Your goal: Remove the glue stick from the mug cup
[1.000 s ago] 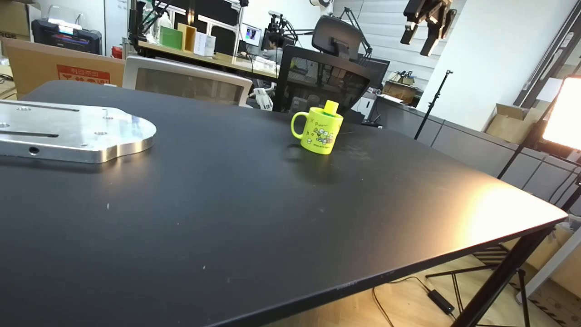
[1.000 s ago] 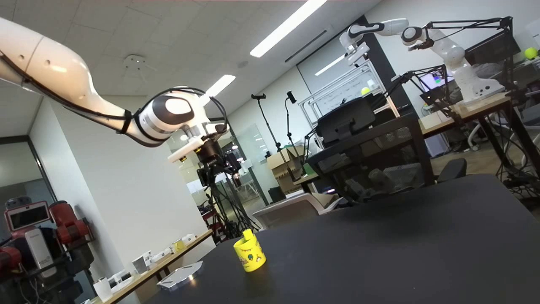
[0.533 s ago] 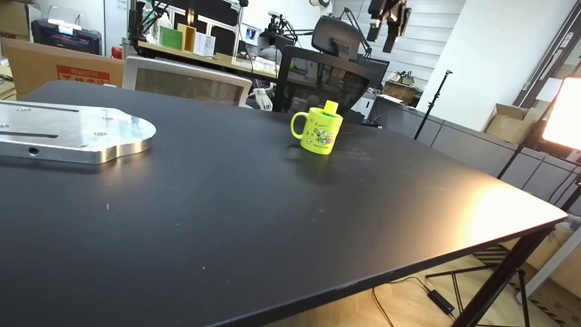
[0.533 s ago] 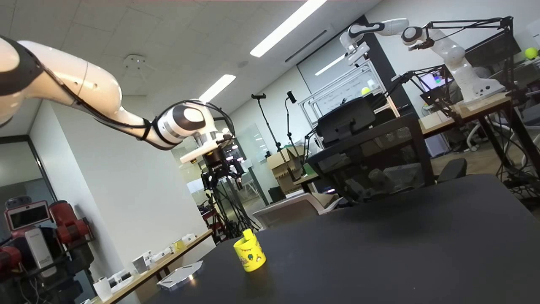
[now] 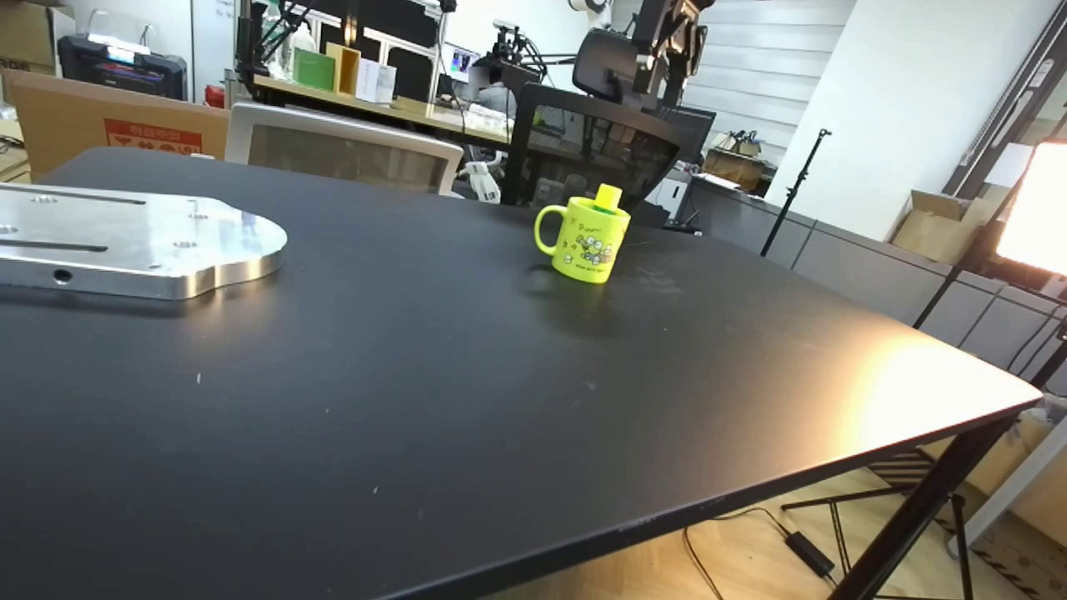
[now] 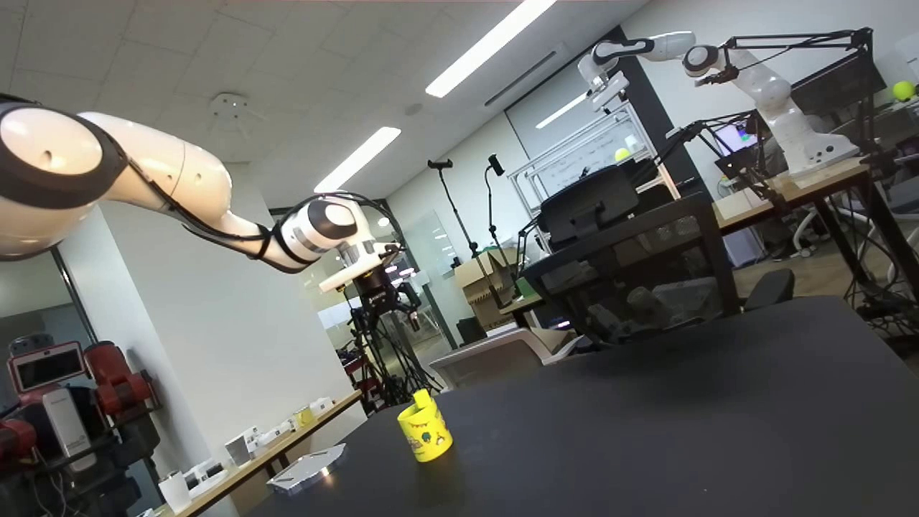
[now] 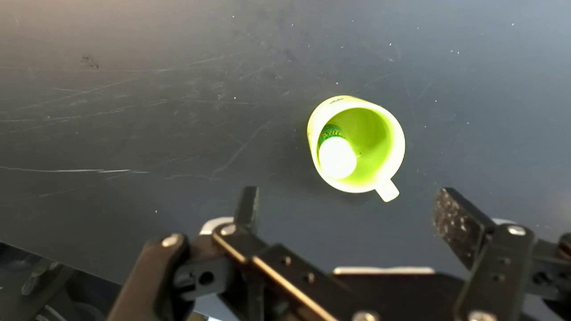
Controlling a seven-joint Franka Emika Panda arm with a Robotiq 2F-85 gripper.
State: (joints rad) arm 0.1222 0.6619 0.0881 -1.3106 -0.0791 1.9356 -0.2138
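The bright yellow-green mug cup (image 5: 583,250) stands upright on the dark table, and it also shows in an exterior view (image 6: 428,438). In the wrist view I look down into the mug (image 7: 396,162), its handle pointing toward the lower right. The glue stick (image 5: 608,197) stands inside, its yellow cap above the rim, and the cap also shows in an exterior view (image 6: 422,398). In the wrist view the glue stick (image 7: 337,157) leans at the mug's left inner wall, its cap overexposed. My gripper (image 7: 348,191) is open and empty, above the mug in both exterior views (image 5: 658,90) (image 6: 393,319).
A thick silver metal plate (image 5: 142,242) lies on the black table (image 5: 417,400), and it also shows in an exterior view (image 6: 307,468). A black mesh chair (image 5: 596,137) and a pale chair (image 5: 342,150) stand behind the table edge. A bright lamp (image 5: 1038,208) stands at the right.
My gripper has moved left and somewhat down in an exterior view, and to the right and slightly down in an exterior view. The mug and glue stick have not moved.
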